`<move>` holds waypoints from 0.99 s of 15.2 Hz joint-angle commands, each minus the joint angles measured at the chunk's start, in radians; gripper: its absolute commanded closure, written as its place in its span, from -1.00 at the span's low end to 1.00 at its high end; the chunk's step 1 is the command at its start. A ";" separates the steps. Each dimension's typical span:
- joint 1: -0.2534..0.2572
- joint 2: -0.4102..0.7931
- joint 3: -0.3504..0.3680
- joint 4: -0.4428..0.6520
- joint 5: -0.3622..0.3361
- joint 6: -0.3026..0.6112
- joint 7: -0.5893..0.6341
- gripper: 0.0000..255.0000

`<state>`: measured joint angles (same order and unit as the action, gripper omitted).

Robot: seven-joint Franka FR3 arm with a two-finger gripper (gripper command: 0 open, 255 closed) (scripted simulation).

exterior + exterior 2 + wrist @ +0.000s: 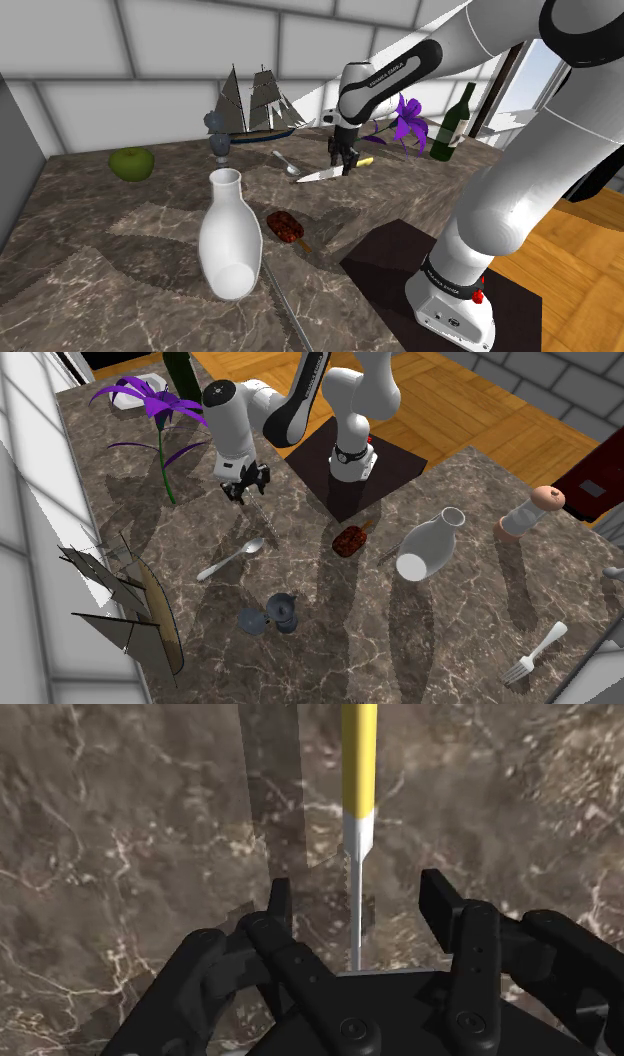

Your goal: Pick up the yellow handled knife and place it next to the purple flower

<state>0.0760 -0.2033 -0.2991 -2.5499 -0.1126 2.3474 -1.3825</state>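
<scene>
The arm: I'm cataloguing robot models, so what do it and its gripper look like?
The arm is glossy white, built of rounded tubular segments with dark joints; one carries white lettering, and a small red spot sits near the base. The gripper is all black, with two blocky fingers and round screw heads.

Shoulder view looks across the counter (100, 260) toward the wall (150, 50); second exterior view faces back, seemingly higher; both share the purple flower (408, 118); wrist view looks closely down.
</scene>
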 commanded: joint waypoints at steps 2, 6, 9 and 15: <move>0.000 0.000 0.000 0.000 0.000 0.000 0.000 -1.00; -0.002 -0.048 0.008 0.030 -0.008 -0.077 0.008 -1.00; -0.003 -0.085 0.015 0.062 -0.012 -0.145 0.013 -1.00; -0.003 -0.085 0.015 0.062 -0.012 -0.145 0.013 -1.00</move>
<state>0.0735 -0.2883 -0.2842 -2.4882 -0.1245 2.2022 -1.3701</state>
